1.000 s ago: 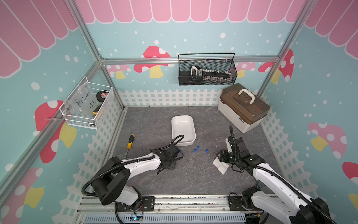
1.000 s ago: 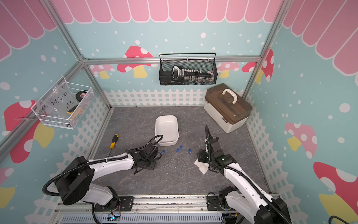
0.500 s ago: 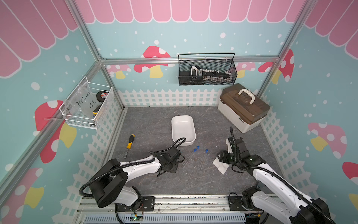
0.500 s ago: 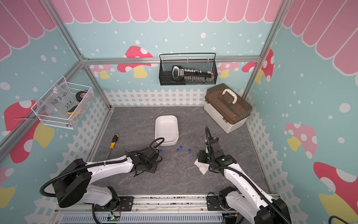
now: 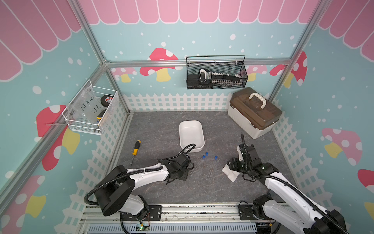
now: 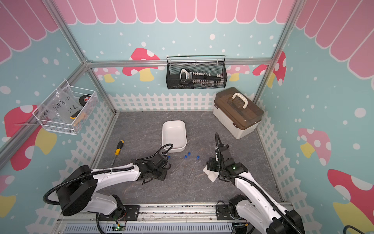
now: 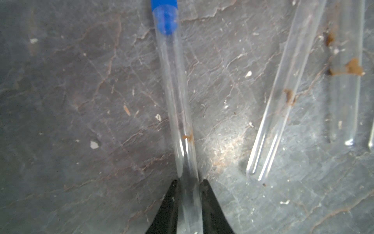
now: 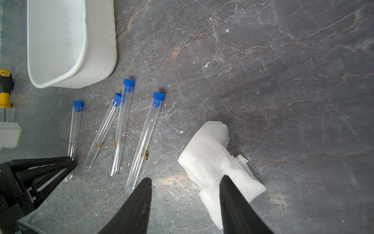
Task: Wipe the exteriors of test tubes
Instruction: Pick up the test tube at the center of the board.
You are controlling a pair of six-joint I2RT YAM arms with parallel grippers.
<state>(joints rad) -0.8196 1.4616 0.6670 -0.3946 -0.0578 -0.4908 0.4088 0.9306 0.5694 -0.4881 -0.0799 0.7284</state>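
Note:
My left gripper (image 7: 189, 181) is shut on the closed end of a clear test tube (image 7: 178, 91) with a blue cap, which lies low over the grey mat. In the right wrist view this tube (image 8: 75, 131) passes between the left fingers (image 8: 68, 162). Three more capped tubes (image 8: 104, 131) (image 8: 122, 125) (image 8: 145, 139) lie beside it, each with brown smears. In a top view they lie between the arms (image 5: 212, 166). My right gripper (image 8: 185, 179) is open over the mat, one finger above a white gauze cloth (image 8: 210, 154), the other near the last tube's end.
A white tray (image 5: 190, 122) stands just behind the tubes. A yellow-and-black screwdriver (image 5: 136, 149) lies to the left. A brown-lidded toolbox (image 5: 255, 113) sits at the back right. A black wire basket (image 5: 216, 73) and a white one (image 5: 91, 111) hang on the walls.
My left gripper has closed on the leftmost tube's end and the left arm has shifted slightly. The right arm and the cloth have not moved.

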